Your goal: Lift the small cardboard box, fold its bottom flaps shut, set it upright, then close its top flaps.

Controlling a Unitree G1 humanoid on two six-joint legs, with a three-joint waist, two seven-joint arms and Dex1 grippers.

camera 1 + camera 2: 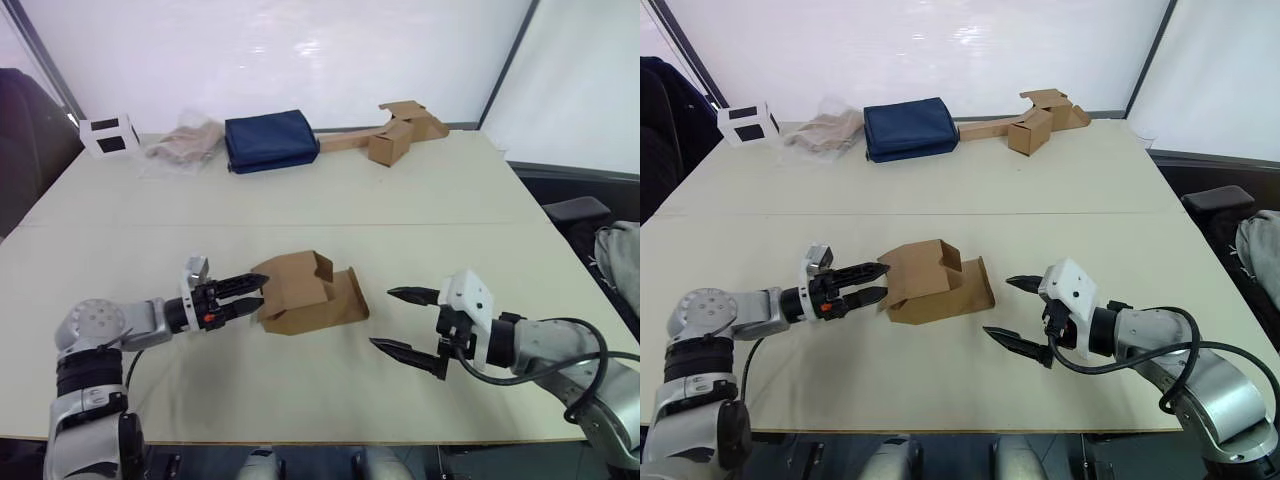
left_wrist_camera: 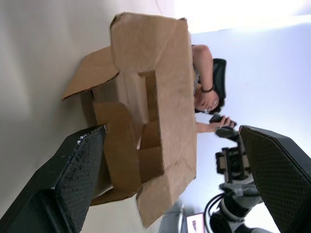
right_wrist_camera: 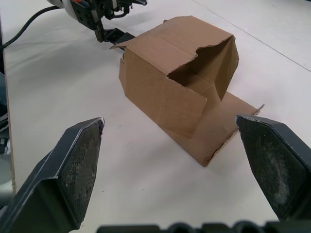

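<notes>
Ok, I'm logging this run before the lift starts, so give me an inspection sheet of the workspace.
Surface: pale table, seam across it.
Job's things: small cardboard box on its side between the grippers, flaps open at both ends.
Clutter: navy pouch, crumpled plastic bag, white cube, box with long cardboard strip, all at the far edge.
Grippers: left gripper open at the box's end; right gripper open, apart from it.
Cables: black cable on the right arm.
Surroundings: white wall panels.

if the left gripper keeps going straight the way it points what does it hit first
Most likely the small brown cardboard box lying on its side: the left gripper points at its open end, fingers open, tips at the flaps. Contact cannot be judged.
</notes>
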